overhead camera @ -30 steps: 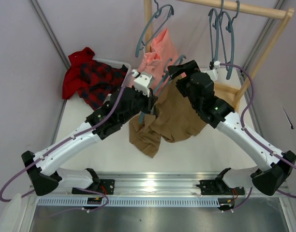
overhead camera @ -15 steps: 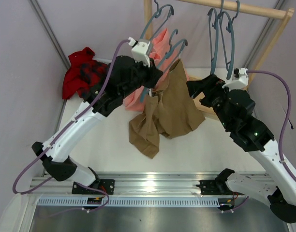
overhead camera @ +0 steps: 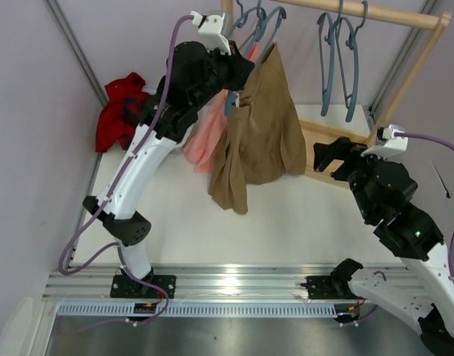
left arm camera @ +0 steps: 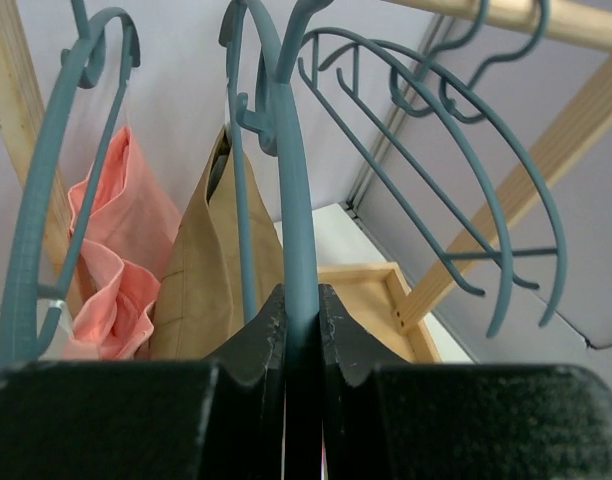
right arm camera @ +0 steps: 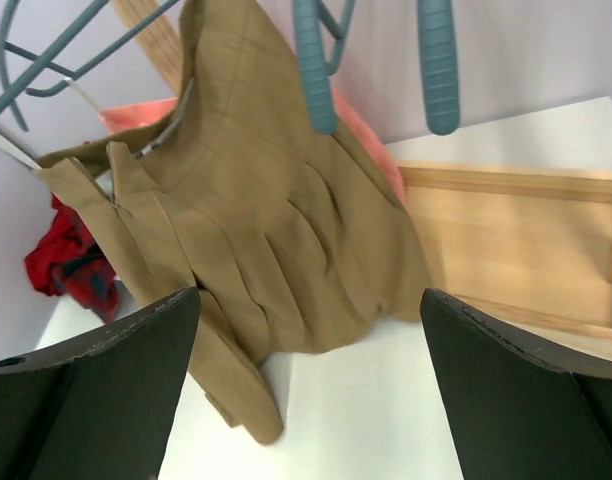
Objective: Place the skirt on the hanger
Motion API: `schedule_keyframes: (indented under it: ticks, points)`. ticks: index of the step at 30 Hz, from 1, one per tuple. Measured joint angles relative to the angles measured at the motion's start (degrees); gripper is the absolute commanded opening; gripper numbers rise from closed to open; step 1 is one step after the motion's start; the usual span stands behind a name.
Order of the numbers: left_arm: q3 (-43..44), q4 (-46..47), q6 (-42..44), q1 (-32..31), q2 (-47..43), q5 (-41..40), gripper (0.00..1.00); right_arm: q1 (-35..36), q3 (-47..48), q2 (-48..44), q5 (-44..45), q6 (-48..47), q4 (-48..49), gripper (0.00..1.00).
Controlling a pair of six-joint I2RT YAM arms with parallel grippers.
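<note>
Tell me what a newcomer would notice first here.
The khaki cloth skirt hangs mid-scene from a slate-blue plastic hanger that the left gripper clamps high by the wooden rail. The right gripper gapes open, low at the right; a red plaid garment lies far left.

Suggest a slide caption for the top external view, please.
Left pincer holds the hanger, skirt hanging from it, by the wooden rail; right pincer open.
</note>
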Motion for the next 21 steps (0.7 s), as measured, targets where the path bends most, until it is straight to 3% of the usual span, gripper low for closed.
schedule_keyframes:
  ticks: [13,21]
  points:
    - [3.41,8.96,-2.14,1.79,9.46,2.4,0.0,-0.92,-7.26,0.2,-0.35,-2.19,-0.07,0.99]
    - [5.88,15.08,-2.32,2.1,15.23,1.27,0.0,-1.2,-11.96,-4.26,-0.9,-2.21,-0.04,0.99]
